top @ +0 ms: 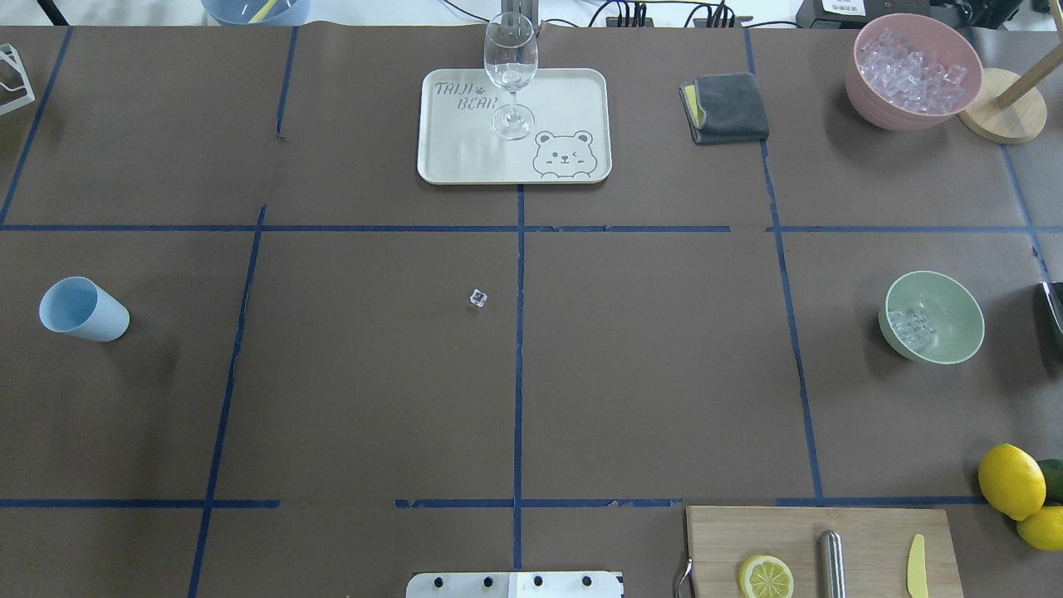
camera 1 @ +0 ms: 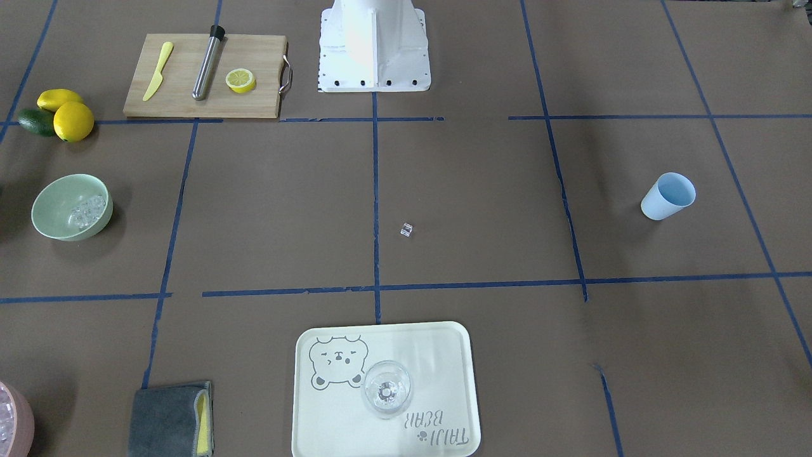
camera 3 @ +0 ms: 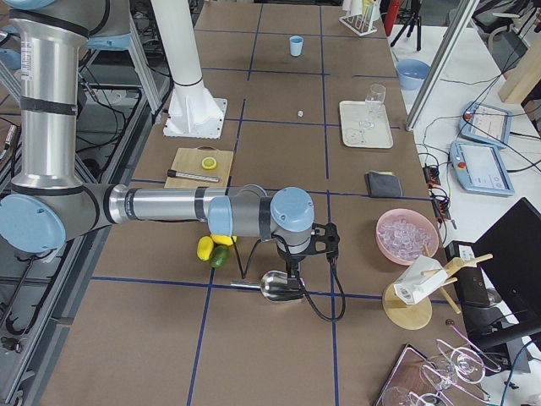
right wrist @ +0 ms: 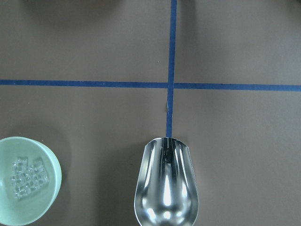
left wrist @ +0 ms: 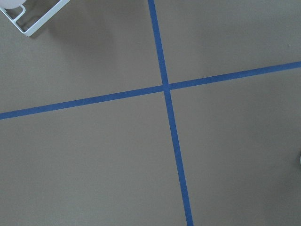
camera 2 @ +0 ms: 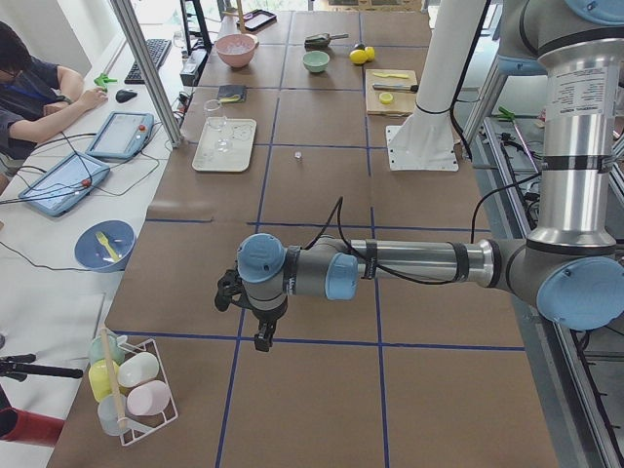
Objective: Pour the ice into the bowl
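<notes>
A few ice cubes in the bowl (top: 951,309), on the robot's right half of the bench (top: 648,374). One stray cube (top: 477,298) lies alone near the bench centre, well apart from the bowl. The right fingers (camera 3: 292,267) point down at a steel scoop (right wrist: 166,183). The scoop is empty, and these fingers are wide open and do not grip it. In the right wrist view the bowl sits near the scoop, off to one flank of its long axis, which runs in line with a blue tape line (right wrist: 170,56). The left fingers (camera 2: 261,337) hang over bare bench at the opposite end, well apart from bowl and cube; they are wide open too. The right arm is the nearer to the bowl. From the few cubes in the bowl and the empty scoop, it cannot be told whether the pour is done; any further ice would call for a sideways shift of the scoop toward the bowl.
</notes>
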Controlling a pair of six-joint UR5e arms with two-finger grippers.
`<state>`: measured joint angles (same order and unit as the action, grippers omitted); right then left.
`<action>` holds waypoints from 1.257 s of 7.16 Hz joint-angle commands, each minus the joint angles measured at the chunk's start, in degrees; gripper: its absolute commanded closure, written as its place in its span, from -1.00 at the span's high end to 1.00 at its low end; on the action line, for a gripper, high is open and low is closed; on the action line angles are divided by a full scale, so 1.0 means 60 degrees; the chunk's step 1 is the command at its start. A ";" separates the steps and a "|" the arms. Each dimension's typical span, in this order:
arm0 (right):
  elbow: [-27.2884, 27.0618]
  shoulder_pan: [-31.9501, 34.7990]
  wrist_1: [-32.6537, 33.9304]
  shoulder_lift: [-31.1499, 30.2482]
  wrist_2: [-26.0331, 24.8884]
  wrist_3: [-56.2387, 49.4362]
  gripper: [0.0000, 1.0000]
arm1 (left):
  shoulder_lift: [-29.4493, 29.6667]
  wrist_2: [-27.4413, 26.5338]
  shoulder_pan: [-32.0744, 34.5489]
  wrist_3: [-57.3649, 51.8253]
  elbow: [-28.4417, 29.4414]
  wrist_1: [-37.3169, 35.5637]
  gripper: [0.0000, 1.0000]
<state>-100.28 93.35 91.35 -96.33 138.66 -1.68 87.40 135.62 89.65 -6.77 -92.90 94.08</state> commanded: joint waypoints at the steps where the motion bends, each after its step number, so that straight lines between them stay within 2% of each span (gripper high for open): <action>1: 0.0000 -0.0002 -0.0005 -0.0015 -0.0010 0.0002 1.00 | 0.0008 0.0000 0.0001 0.0101 0.0001 -0.0021 1.00; 3: 0.0000 0.0012 -0.0005 -0.0015 0.0005 0.0002 1.00 | 0.0023 0.0029 0.0001 0.1240 0.0001 0.0066 1.00; 9: -0.0044 0.0012 -0.0020 0.0015 0.0005 0.0017 1.00 | 0.0023 0.0029 0.0001 0.1201 0.0001 0.0082 1.00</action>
<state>-100.47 93.36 91.26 -96.19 138.69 -1.58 87.54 135.79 89.65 0.45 -92.90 94.57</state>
